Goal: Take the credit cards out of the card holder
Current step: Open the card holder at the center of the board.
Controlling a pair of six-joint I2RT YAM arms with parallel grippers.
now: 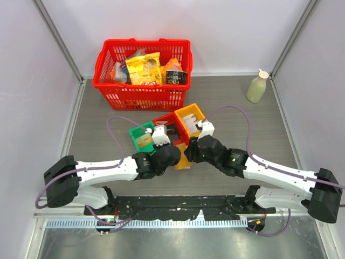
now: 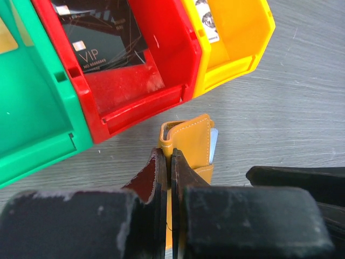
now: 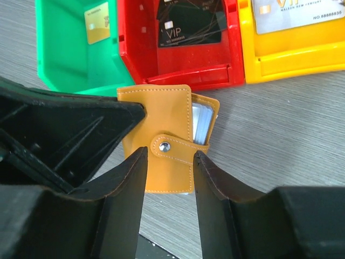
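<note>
The tan-orange card holder [image 3: 156,116] is held up in the air above the grey table, just in front of the coloured bins, closed by its snap strap [image 3: 166,146]. My left gripper [image 2: 168,159] is shut on the card holder [image 2: 193,141], pinching its stitched edge. Pale bluish sleeves [image 3: 200,121] with card edges show at the holder's open side. My right gripper [image 3: 170,155] is open, its fingers standing either side of the strap and the holder's lower part. In the top view the card holder [image 1: 182,162] shows between the two gripper heads.
Three small bins stand right behind the holder: a green bin [image 3: 64,59] with a cream card [image 3: 98,22], a red bin [image 3: 135,54] with a black VIP card [image 3: 188,27], and a yellow bin [image 3: 302,54] with a silver card [image 3: 291,13]. A red basket [image 1: 143,91] and a bottle [image 1: 257,86] stand further back.
</note>
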